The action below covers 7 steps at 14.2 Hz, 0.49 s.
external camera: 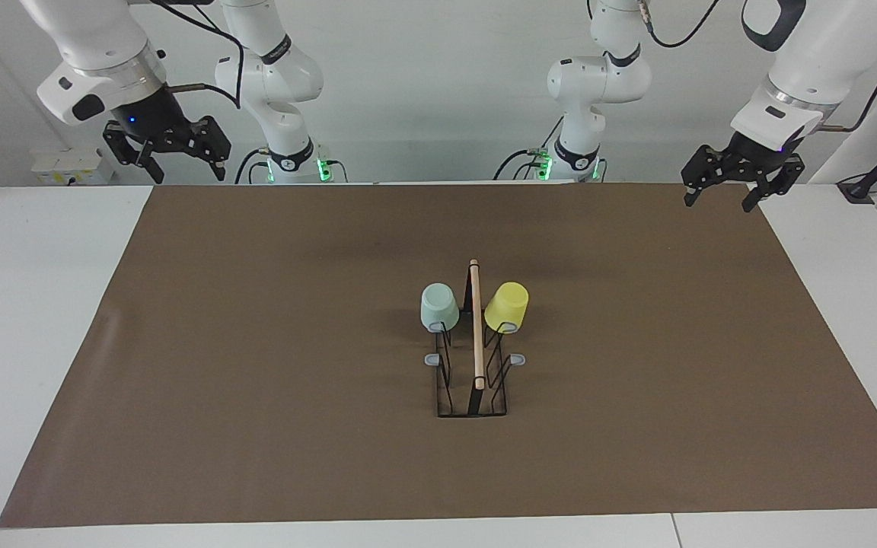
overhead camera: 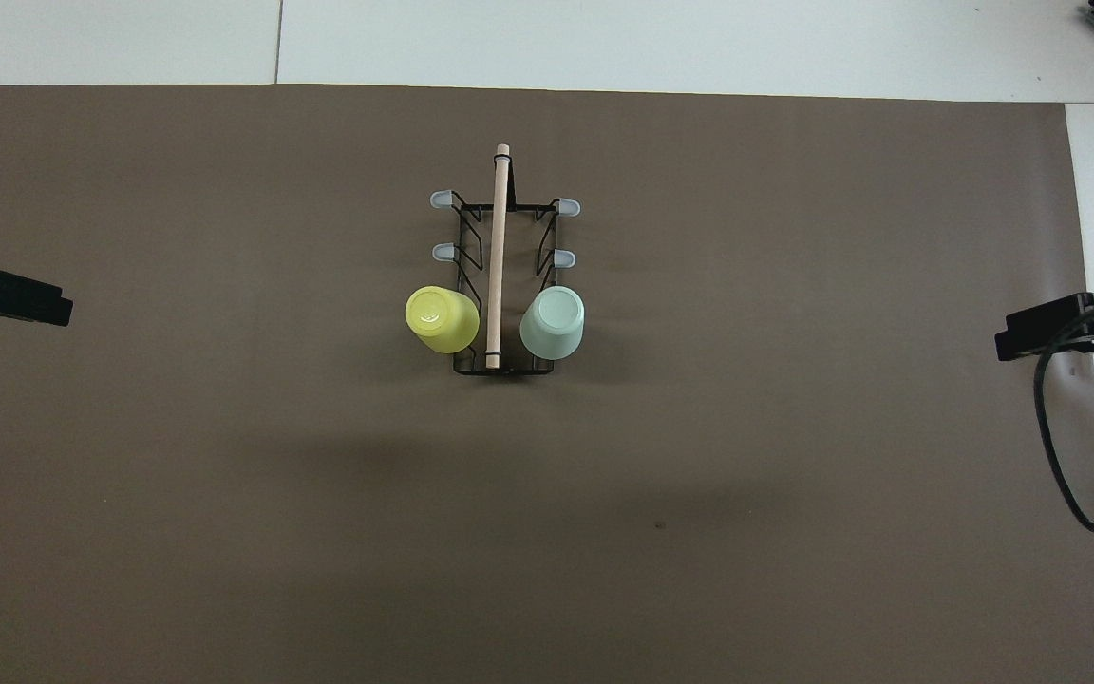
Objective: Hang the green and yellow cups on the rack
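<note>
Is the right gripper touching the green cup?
Apart. The facing view shows the right gripper raised at the mat's edge, well clear of the green cup on the rack.

Two glossy white jointed arms (external camera: 279,84), black cables, black end effectors (green lights glowing at the bases)
</note>
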{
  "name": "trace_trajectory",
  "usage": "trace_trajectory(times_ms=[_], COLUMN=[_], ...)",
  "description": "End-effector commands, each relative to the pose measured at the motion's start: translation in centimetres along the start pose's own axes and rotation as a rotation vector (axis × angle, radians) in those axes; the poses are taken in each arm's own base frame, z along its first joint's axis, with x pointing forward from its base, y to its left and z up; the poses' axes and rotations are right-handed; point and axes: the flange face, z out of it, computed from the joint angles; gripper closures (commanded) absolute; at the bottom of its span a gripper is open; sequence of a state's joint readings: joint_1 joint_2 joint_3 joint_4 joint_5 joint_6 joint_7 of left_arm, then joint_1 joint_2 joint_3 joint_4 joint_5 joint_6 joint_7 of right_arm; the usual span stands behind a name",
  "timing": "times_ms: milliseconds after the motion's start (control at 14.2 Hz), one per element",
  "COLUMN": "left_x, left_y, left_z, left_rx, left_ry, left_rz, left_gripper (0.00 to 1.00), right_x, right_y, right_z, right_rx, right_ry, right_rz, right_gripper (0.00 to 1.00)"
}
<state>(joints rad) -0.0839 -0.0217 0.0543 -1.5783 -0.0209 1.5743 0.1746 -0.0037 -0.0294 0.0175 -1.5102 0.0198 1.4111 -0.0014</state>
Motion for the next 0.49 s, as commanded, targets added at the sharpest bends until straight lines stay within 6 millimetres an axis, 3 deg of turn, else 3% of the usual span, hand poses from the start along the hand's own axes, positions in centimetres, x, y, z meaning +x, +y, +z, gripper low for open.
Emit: trace_trajectory(times_ms=[0,423], left_x=[-0.89,-1.22], left_y=[0.05,0.26], left_z=[0.07,0.49], left_rx=[-0.013,-0.015], left_ry=[0.008,-0.001], left_rz=[-0.005,-0.001], left_gripper=[0.0,0.0], right_x=[-0.57,-0.14], right_y=[0.24,0.17], right_z=[0.52,0.08], right_rx=[0.007,0.007], right_ry=[0.011,0.054], right_rz=[0.013,0.009], right_gripper=[0.0,0.0])
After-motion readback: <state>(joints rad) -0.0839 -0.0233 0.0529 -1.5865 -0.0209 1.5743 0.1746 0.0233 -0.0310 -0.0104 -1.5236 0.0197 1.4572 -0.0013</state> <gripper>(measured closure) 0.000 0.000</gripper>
